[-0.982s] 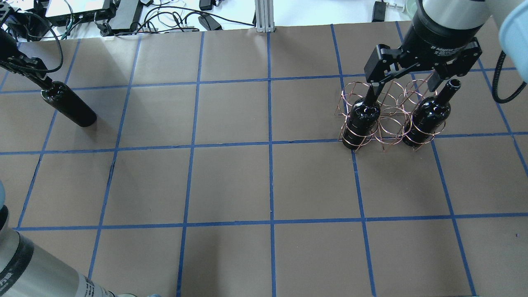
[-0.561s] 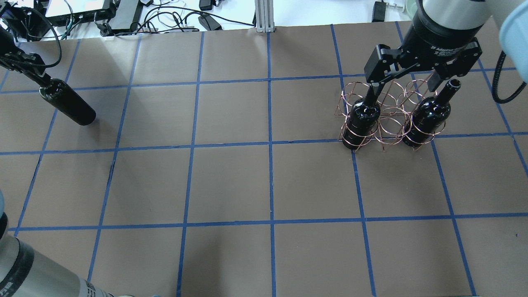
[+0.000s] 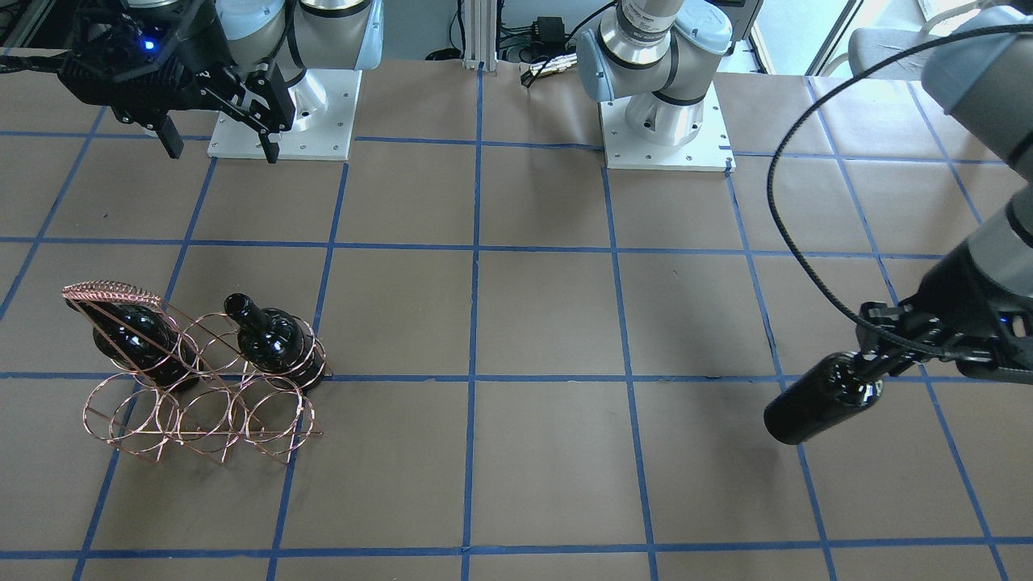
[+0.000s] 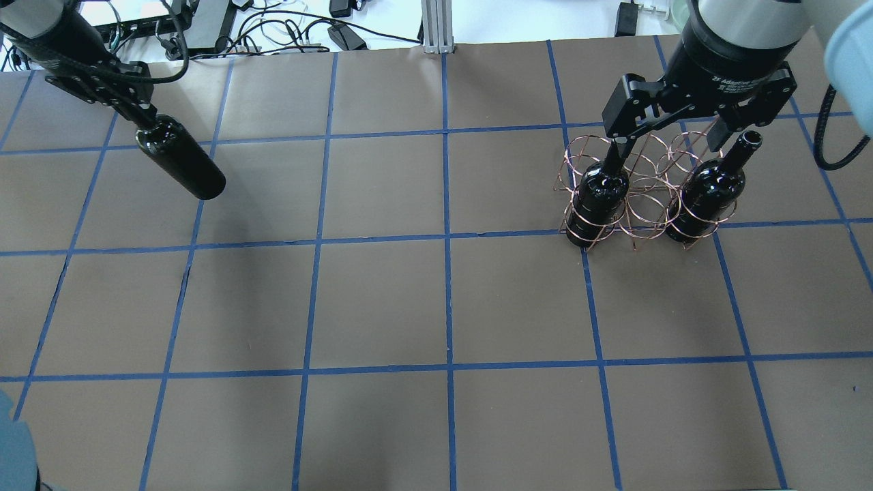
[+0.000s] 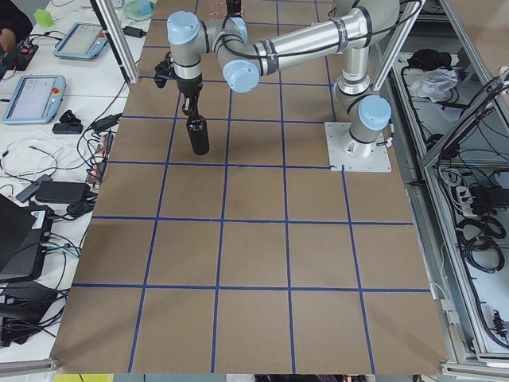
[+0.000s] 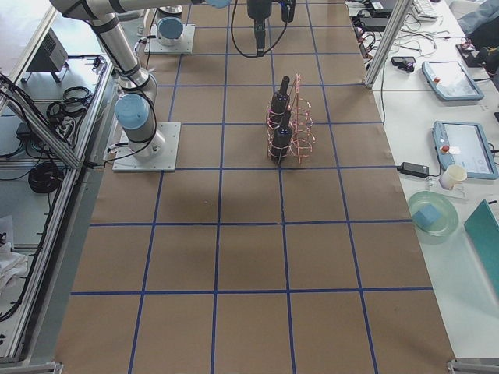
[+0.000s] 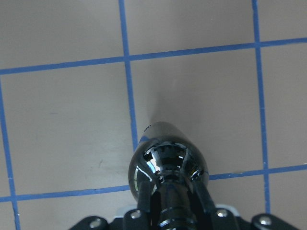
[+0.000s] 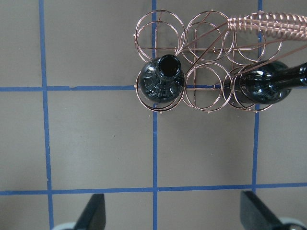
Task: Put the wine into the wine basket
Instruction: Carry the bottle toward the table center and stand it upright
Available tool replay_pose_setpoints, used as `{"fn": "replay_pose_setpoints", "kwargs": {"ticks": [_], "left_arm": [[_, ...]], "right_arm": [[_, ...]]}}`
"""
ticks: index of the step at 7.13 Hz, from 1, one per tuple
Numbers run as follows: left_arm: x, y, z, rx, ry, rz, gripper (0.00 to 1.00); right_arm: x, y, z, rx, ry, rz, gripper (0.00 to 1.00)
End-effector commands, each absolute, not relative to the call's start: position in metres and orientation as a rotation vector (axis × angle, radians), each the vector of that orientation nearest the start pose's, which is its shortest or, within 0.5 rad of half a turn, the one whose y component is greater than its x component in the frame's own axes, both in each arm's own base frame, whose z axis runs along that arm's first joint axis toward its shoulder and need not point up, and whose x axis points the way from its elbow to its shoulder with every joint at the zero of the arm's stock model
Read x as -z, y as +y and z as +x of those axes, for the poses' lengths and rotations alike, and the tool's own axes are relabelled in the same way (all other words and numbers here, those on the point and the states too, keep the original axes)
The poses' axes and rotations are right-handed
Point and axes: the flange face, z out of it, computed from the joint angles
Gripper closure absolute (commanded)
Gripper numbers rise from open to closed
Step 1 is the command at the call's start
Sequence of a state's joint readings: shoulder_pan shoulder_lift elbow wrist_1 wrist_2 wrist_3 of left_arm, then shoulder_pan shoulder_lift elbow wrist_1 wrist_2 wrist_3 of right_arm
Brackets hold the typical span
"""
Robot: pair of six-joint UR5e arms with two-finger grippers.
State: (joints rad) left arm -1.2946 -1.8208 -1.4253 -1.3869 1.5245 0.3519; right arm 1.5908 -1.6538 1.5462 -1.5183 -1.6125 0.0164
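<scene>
My left gripper [image 4: 140, 120] is shut on the neck of a near-black wine bottle [image 4: 181, 164] and holds it upright above the table at the far left. The bottle also shows in the front-facing view [image 3: 817, 399] and the left wrist view [image 7: 168, 160]. The copper wire wine basket [image 4: 646, 204] stands at the far right, with one alike bottle [image 4: 600, 198] at its left end and another [image 4: 706, 194] at its right end. My right gripper [image 4: 665, 143] hangs open and empty above the basket [image 8: 206, 93].
Cables and electronics [image 4: 204, 27] lie beyond the table's far edge. An aluminium post [image 4: 435, 24] stands at the far middle. The arm bases [image 3: 663, 121] sit on white plates on the robot's side. Blue tape lines grid the brown table [image 4: 443, 300].
My left gripper has carried its bottle to the right, toward the table's middle. The right gripper, the basket and its two bottles have not moved.
</scene>
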Motion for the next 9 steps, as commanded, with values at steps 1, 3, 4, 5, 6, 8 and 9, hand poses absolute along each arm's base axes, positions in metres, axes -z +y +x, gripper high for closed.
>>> {"fn": "replay_pose_setpoints", "kwargs": {"ticks": [1,3,4,5,6,8,9], "left_arm": [[-0.449,-0.58,-0.07,0.15,3.198,-0.009,1.0],[-0.443,-0.541,-0.142,0.114,3.204,0.048,1.0],[-0.436,-0.522,-0.169,0.138,3.208,0.047,1.0],[-0.424,-0.503,-0.191,0.114,3.206,0.106,1.0],[-0.419,-0.491,-0.206,0.093,3.205,0.116,1.0],[-0.408,-0.469,-0.222,0.058,3.181,0.133,1.0],[-0.4,-0.466,-0.222,0.037,3.174,0.137,1.0]], "right_arm": [[-0.534,-0.457,0.138,0.087,3.182,-0.008,0.0],[-0.534,-0.457,0.138,0.087,3.182,-0.003,0.0],[-0.534,-0.457,0.138,0.087,3.181,-0.006,0.0],[-0.534,-0.457,0.138,0.087,3.182,-0.005,0.0],[-0.534,-0.457,0.138,0.087,3.182,-0.005,0.0],[-0.534,-0.457,0.138,0.087,3.182,-0.003,0.0],[-0.534,-0.457,0.138,0.084,3.182,-0.003,0.0]]}}
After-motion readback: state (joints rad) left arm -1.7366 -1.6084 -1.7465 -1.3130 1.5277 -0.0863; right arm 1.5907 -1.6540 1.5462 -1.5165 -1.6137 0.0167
